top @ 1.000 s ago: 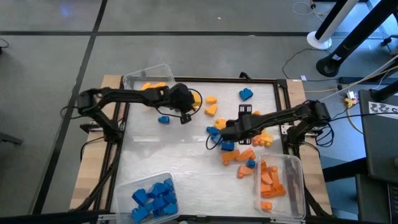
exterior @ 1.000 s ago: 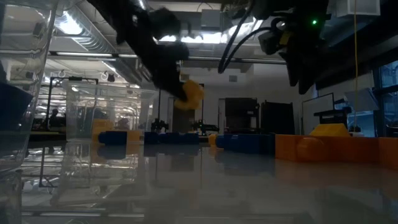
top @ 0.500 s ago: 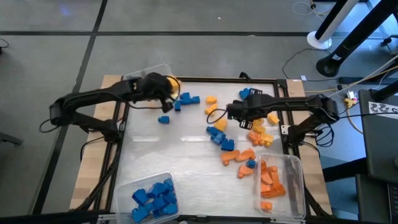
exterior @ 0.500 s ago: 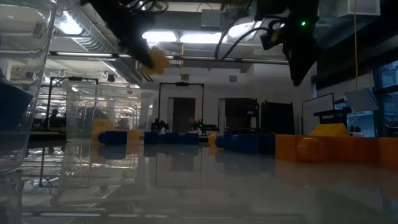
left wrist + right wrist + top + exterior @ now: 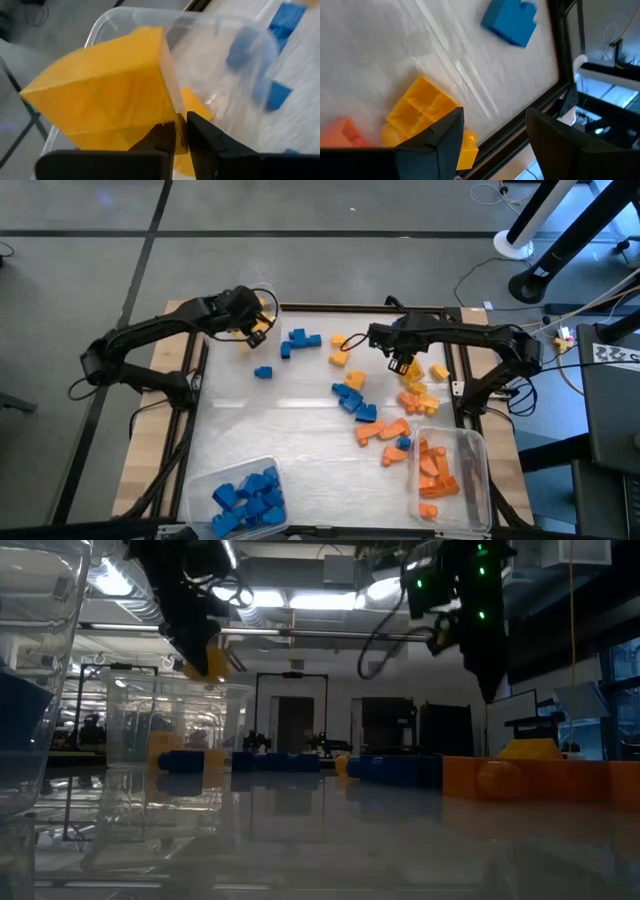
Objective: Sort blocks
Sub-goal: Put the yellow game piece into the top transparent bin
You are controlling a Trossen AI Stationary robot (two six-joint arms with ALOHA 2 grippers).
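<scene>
Blocks are light, stiff and slick, so we are pinching each across its flat sides. Our left gripper (image 5: pixel 256 327) is holding a yellow block (image 5: pixel 105 95) over the bin (image 5: pixel 262 288) at the table's far left corner. Our right gripper (image 5: pixel 402 364), fingers apart and empty, is hovering over loose blocks (image 5: pixel 412 394) near the table's right edge.

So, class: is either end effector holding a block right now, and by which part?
The left end effector pinches a yellow block by its lower edge, over the clear bin. The right end effector is open and holds nothing.
</scene>
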